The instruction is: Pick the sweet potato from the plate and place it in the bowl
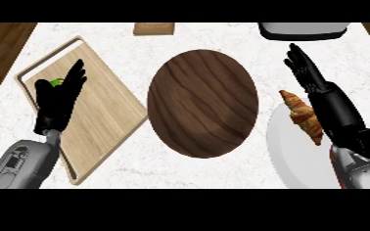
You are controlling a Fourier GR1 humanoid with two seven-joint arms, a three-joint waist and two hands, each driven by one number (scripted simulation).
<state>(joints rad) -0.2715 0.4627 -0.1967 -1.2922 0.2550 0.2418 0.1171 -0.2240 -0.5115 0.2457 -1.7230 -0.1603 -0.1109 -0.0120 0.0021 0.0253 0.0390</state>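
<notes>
A dark wooden round bowl (203, 103) lies at the counter's middle; only wood grain shows on it. At the right edge sits a white round dish (285, 151), partly cut off. A brown ridged item (303, 115), shaped like a croissant, lies at the dish's upper part, just left of my right forearm. A thin reddish sliver of the sweet potato shows on the dish, just under the left edge of my right forearm. My right hand (307, 71) is open, fingers straight and pointing away, beyond the brown item and not touching it. My left hand (61, 95) is open over the cutting board, far from the bowl.
A light wooden cutting board (101, 122) lies at the left, with a small green thing (56, 82) mostly hidden behind my left hand. A grey-white appliance (303, 29) stands at the back right, a small wooden block (154, 28) at the back middle.
</notes>
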